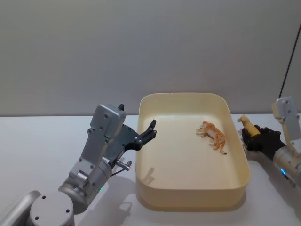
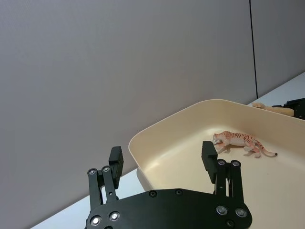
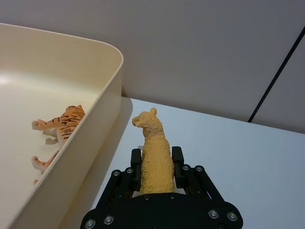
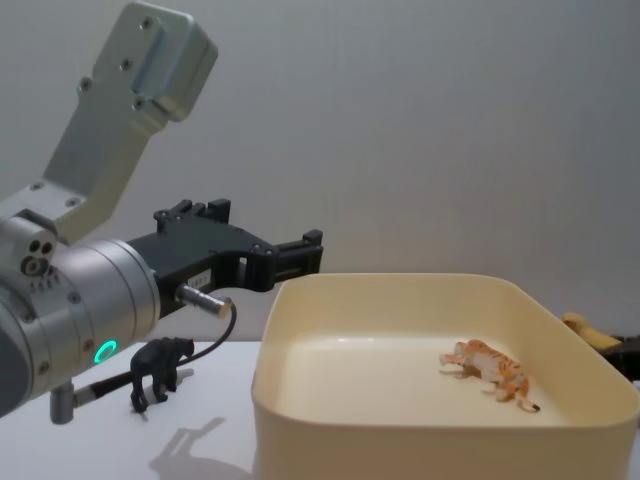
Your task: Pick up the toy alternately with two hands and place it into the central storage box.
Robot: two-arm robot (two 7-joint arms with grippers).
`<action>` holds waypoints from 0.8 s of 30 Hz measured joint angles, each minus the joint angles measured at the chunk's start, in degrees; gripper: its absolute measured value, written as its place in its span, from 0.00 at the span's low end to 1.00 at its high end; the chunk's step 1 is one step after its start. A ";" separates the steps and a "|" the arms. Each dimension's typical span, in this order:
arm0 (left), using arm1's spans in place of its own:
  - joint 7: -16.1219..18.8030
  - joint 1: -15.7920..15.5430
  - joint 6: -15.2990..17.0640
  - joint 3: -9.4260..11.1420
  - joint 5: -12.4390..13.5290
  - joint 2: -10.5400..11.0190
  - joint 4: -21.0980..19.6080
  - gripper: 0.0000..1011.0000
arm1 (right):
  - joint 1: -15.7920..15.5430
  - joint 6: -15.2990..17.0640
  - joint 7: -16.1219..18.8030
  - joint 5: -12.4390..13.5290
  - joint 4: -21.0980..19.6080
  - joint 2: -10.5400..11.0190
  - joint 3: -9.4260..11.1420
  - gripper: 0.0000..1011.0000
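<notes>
The left end effector [image 2: 162, 157] hangs over the left edge of the storage box [image 1: 188, 194]. Its fingers are spread wide and hold nothing. A striped tiger toy [image 1: 212, 135] lies on its side inside the box. Just right of the box, the right end effector [image 3: 157, 163] squeezes a yellow llama toy [image 3: 152, 136]. A small black animal toy [image 4: 160, 368] stands on the bench [image 1: 37, 141] left of the box.

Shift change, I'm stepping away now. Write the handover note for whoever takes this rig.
Left claw: open, empty, raised beside the storage box's left rim.
Right claw: shut on the yellow llama, just outside the box's right wall.
Done: tiger lies on its side inside the box.
Left to do: llama into the box; the black animal standing on the table left of the box probably follows, by the left claw.
</notes>
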 joint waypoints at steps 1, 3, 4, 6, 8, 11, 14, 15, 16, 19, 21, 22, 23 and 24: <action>0.00 0.00 0.00 0.00 0.00 0.00 0.00 0.99 | 0.00 -0.03 0.01 -0.01 0.00 0.01 0.00 0.35; 0.00 0.00 0.00 0.00 0.00 0.00 0.00 0.99 | -0.17 -0.22 0.04 -0.05 -0.22 0.09 0.03 0.35; 0.00 0.00 0.00 0.00 0.00 0.00 0.00 0.99 | -0.31 -0.31 0.06 -0.07 -0.41 0.17 0.06 0.35; 0.00 0.00 0.00 0.00 0.00 0.00 0.00 0.99 | -0.56 -0.58 0.12 -0.14 -0.79 0.30 0.14 0.35; 0.00 0.00 0.00 0.00 0.00 0.00 0.00 0.99 | -1.07 -1.08 0.40 -0.28 -1.63 0.58 0.26 0.35; 0.00 0.00 0.00 0.00 0.00 0.00 0.00 0.99 | -2.06 -1.57 1.11 -0.37 -3.33 1.13 0.53 0.35; 0.00 0.00 0.00 0.00 0.00 0.00 0.00 0.99 | -3.27 -1.86 2.30 -0.37 -5.59 1.82 0.87 0.35; 0.00 0.00 0.00 0.00 0.00 0.00 0.00 0.99 | -3.59 -1.91 2.61 -0.35 -6.01 2.02 0.92 0.35; 0.00 0.00 0.00 0.00 0.00 0.00 0.00 0.99 | -4.21 -1.94 3.44 -0.17 -7.43 2.40 1.12 0.35; 0.00 0.00 0.00 0.00 0.00 0.00 0.00 0.99 | -5.50 -1.94 4.94 0.39 -10.33 3.22 1.55 0.35; 0.00 0.00 0.00 0.00 0.00 0.00 0.00 0.99 | -5.99 -1.90 5.82 0.80 -11.64 3.55 1.72 0.35; 0.00 0.00 0.00 0.00 0.00 0.00 0.00 0.99 | -6.51 -1.87 6.50 1.15 -13.18 3.93 1.93 0.35; 0.00 0.00 0.00 0.00 0.00 0.00 0.00 0.99 | -6.70 -1.86 6.78 1.30 -13.77 4.07 2.01 0.35; 0.00 0.00 0.00 0.00 0.00 0.00 0.00 0.99 | -6.89 -1.86 7.16 1.53 -14.41 4.21 2.08 0.35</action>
